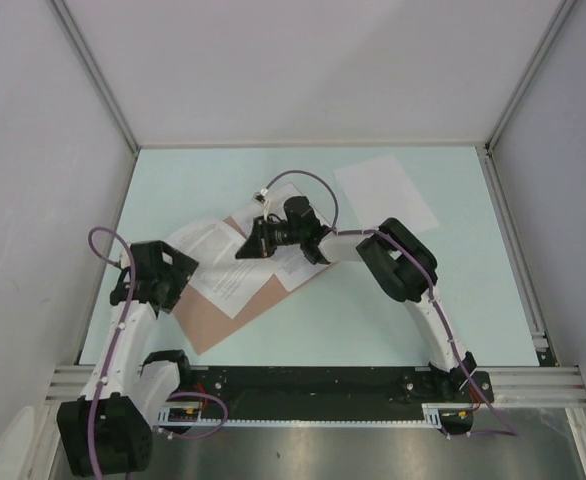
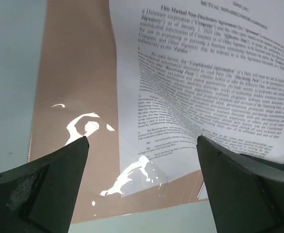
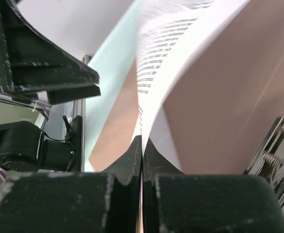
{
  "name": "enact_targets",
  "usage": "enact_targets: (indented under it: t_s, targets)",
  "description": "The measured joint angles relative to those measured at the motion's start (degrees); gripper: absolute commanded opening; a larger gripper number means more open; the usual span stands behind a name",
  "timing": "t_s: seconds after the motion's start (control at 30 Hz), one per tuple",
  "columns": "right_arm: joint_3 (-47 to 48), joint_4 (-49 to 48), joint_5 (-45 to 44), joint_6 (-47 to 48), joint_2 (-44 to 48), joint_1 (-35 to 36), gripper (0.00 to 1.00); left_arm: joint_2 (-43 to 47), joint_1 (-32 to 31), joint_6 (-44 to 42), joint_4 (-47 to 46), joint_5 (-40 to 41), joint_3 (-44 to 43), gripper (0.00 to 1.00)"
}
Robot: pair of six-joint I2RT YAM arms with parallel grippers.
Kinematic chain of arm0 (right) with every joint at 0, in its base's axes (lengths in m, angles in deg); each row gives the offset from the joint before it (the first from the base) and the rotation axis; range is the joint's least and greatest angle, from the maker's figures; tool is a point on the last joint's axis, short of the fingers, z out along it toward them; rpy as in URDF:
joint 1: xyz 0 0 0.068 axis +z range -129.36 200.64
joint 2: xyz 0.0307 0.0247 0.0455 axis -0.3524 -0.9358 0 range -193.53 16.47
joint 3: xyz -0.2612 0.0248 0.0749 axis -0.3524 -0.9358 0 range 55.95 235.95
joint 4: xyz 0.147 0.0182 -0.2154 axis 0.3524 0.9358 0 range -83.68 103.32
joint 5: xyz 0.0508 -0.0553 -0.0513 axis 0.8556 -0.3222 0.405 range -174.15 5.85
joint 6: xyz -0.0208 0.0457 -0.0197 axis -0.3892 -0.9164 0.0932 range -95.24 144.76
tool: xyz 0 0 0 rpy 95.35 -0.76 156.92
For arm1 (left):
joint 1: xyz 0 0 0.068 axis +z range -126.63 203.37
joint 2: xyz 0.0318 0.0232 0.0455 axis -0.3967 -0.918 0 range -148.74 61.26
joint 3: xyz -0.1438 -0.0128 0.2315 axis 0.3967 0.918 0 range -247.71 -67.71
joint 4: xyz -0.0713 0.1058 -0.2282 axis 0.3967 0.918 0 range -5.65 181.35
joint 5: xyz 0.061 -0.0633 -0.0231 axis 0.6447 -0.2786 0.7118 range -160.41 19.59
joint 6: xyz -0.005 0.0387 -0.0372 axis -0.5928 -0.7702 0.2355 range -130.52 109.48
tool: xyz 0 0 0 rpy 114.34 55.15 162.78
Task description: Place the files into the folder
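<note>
The salmon-brown folder (image 1: 225, 312) lies flat at the left centre of the table. Printed white sheets (image 1: 218, 262) lie on it. My right gripper (image 1: 247, 247) is shut on the edge of a printed sheet (image 3: 167, 46) and holds it lifted over the folder (image 3: 229, 97). My left gripper (image 1: 176, 298) is open and empty, hovering over the folder's near left part. In the left wrist view the gripper (image 2: 142, 139) frames the folder (image 2: 79, 73), a printed sheet (image 2: 205, 82) curving up at the right, and a glossy clear flap (image 2: 132, 174).
A blank white sheet (image 1: 385, 190) lies apart at the back right on the pale green table (image 1: 373, 320). Grey walls enclose the table on three sides. A black rail (image 1: 313, 385) runs along the near edge by the arm bases.
</note>
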Motion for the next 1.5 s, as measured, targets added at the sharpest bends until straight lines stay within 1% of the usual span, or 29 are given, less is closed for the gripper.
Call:
enact_targets:
  t_s: [0.03,0.1,0.13,0.2,0.23,0.33,0.4,0.43,0.5,0.53,0.7,0.83,0.97,1.2,1.37,1.5]
  targets:
    - [-0.1,1.2,-0.5,0.0,-0.1,0.3,0.17,-0.5,1.0,-0.3,0.0,-0.5,0.0,1.00]
    - [-0.1,3.6,-1.4,0.0,-0.1,0.6,0.23,-0.9,3.3,-1.2,-0.1,-1.4,0.0,1.00]
    - [-0.1,4.7,-1.9,0.2,-0.1,0.6,0.30,-0.9,4.7,-1.5,-0.3,-2.0,0.1,0.99]
    - [-0.1,7.6,-2.9,0.3,-0.1,0.3,0.39,-0.9,7.2,-2.2,-1.0,-2.6,0.6,1.00]
    - [-0.1,9.3,-3.4,0.6,-0.1,0.0,0.45,-1.0,8.2,-2.4,-1.5,-3.3,1.2,1.00]
    - [-0.1,14.8,-5.0,2.3,0.3,-0.9,0.50,-1.8,10.0,-3.0,-2.6,-4.9,2.9,1.00]
    - [-0.1,18.4,-6.0,4.0,1.0,-1.4,0.49,-3.0,10.4,-3.4,-2.9,-5.6,3.6,1.00]
    - [-0.1,19.8,-6.6,4.8,1.6,-1.7,0.45,-3.5,10.5,-3.7,-3.0,-5.9,3.8,1.00]
    - [-0.1,21.6,-7.2,6.2,2.6,-2.2,0.40,-4.1,10.5,-4.2,-3.4,-6.4,4.1,0.99]
    - [-0.1,22.3,-7.3,6.8,3.0,-2.4,0.33,-4.1,10.6,-4.3,-3.5,-6.5,4.2,1.00]
    - [0.0,23.7,-7.7,7.7,3.4,-2.7,0.15,-3.6,10.6,-4.8,-5.0,-6.8,5.3,1.00]
    - [0.0,23.9,-8.0,6.3,3.4,-2.1,0.07,-2.6,10.6,-4.8,-6.3,-7.9,7.6,1.00]
    - [0.0,24.3,-9.4,3.7,3.4,-0.3,0.04,-2.3,10.6,-4.8,-7.1,-8.4,9.3,1.00]
    - [0.0,22.7,-10.4,3.0,3.4,2.0,0.02,-2.2,10.6,-5.2,-7.8,-9.2,9.4,1.00]
    - [0.2,20.9,-10.4,3.2,3.3,1.3,0.00,-1.9,10.6,-5.2,-8.1,-9.6,9.7,1.00]
    - [3.5,19.6,-9.6,3.3,1.1,0.5,0.00,-1.9,10.6,-5.2,-8.2,-10.0,9.7,1.00]
